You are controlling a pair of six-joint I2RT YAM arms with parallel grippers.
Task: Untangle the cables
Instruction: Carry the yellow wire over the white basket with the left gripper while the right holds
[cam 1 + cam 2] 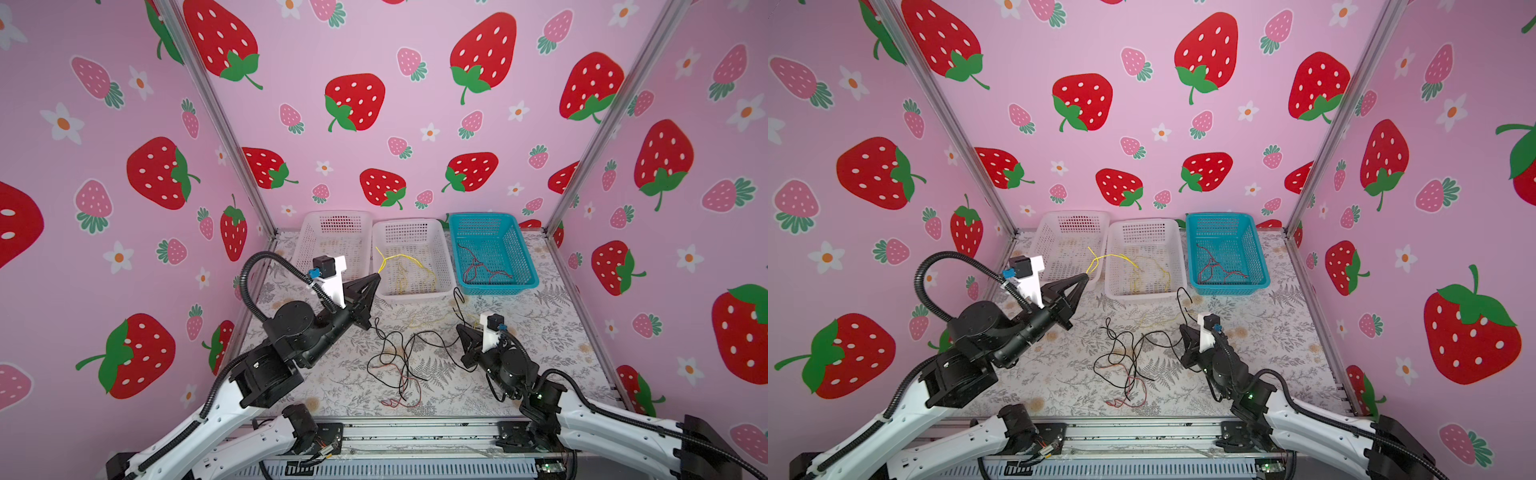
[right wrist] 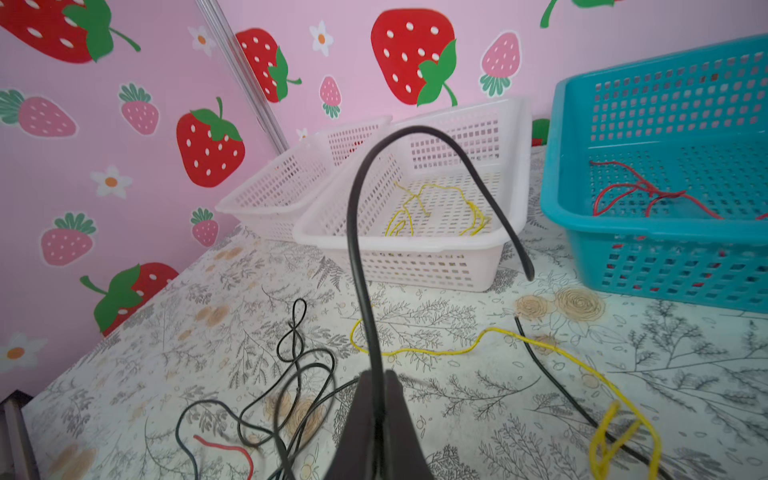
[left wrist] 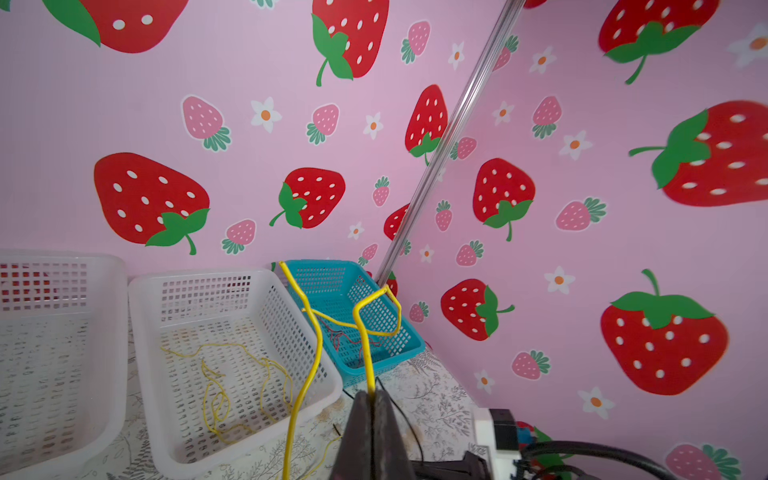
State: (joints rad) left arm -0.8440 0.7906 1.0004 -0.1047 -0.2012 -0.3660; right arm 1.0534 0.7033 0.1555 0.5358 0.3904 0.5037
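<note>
The right gripper (image 2: 376, 376) is clamped on a black cable (image 2: 361, 249), holding it above the tangle (image 1: 392, 357) on the table beside its tips, probably to draw it free. The strand rises upright from the tips, then arcs forward and droops. The left gripper (image 3: 371, 395) pinches a yellow cable (image 3: 367, 357), upright, kinking over the white basket (image 3: 199, 276) ahead, apparently for colour sorting.

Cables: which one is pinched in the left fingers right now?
The yellow cable: it rises straight out of the shut left fingers. The black cable is pinched in the right fingers, and the red ones lie free.
</note>
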